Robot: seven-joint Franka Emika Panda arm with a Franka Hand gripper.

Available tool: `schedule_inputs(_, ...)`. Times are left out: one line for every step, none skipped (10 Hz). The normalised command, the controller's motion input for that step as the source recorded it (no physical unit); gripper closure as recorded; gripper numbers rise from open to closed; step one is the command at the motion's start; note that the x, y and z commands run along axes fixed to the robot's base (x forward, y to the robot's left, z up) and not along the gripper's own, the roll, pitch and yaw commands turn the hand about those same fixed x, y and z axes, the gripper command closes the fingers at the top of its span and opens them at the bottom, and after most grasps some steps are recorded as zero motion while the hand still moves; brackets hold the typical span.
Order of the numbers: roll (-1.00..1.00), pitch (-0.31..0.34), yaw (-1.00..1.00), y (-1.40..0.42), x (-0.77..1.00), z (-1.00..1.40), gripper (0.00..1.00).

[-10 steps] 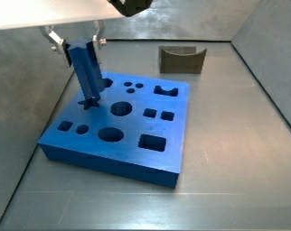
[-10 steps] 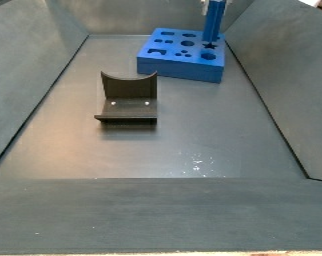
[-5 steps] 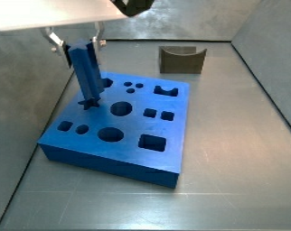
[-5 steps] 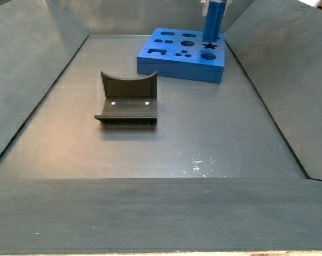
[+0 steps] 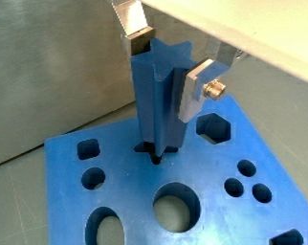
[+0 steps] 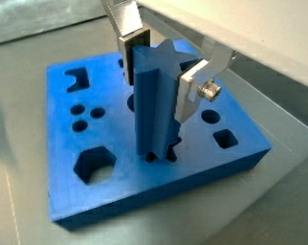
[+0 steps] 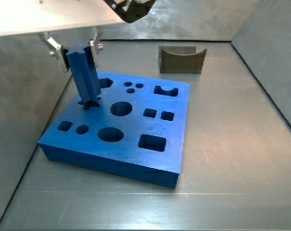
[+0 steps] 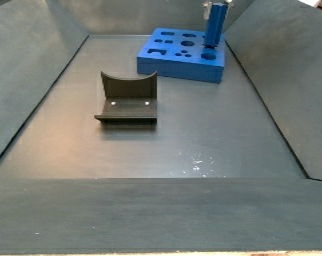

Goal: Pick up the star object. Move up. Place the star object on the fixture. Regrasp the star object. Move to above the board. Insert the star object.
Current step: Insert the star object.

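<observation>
The star object (image 5: 157,105) is a slim blue peg that is held upright with its lower end just above the star-shaped hole of the blue board (image 5: 131,191). It shows in both wrist views (image 6: 154,105) and both side views (image 7: 84,77) (image 8: 215,25). My gripper (image 5: 167,65) is shut on the peg's top end, one silver finger on each side, as the wrist views show (image 6: 164,62). In a side view the gripper (image 7: 74,43) is above the board's (image 7: 130,152) far left corner. The dark fixture (image 7: 181,60) stands apart from the board and holds nothing (image 8: 126,98).
The board (image 8: 177,68) has several other cut-out holes: circles, squares, a hexagon and notched shapes. Grey walls enclose the floor on all sides. The fixture sits on the grey floor well away from the board.
The gripper and the peg have moved down a little, so the peg is closer to the star hole. Nothing else has moved.
</observation>
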Motion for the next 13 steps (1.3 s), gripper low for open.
schedule_inputs(-0.11, -0.034, 0.25, 0.0, -0.03, 0.0, 1.0)
schedule_inputs(-0.03, 0.0, 0.0, 0.0, 0.0, -0.02, 1.0)
schedule_inputs(0.0, 0.0, 0.33, -0.08, 0.0, -0.19, 1.0)
schedule_inputs(0.0, 0.0, 0.27, -0.1, 0.0, -0.03, 1.0)
schedule_inputs(0.0, 0.0, -0.08, -0.09, 0.07, 0.0, 1.0)
schedule_inputs(0.0, 0.0, -0.46, -0.25, 0.3, 0.01, 1.0)
schedule_inputs(0.05, 0.02, -0.31, -0.13, 0.18, 0.07, 1.0)
schedule_inputs(0.0, 0.0, 0.0, -0.03, 0.02, 0.0, 1.0)
schedule_inputs(0.04, 0.149, 0.02, -0.01, 0.29, -0.01, 1.0)
schedule_inputs(0.0, 0.034, 0.38, 0.08, 0.07, -0.02, 1.0)
schedule_inputs(-0.03, 0.0, 0.5, 0.06, 0.0, 0.0, 1.0)
schedule_inputs(0.0, 0.0, 0.0, 0.0, 0.0, -0.04, 1.0)
schedule_inputs(-0.05, 0.0, 0.27, 0.0, -0.16, -0.22, 1.0)
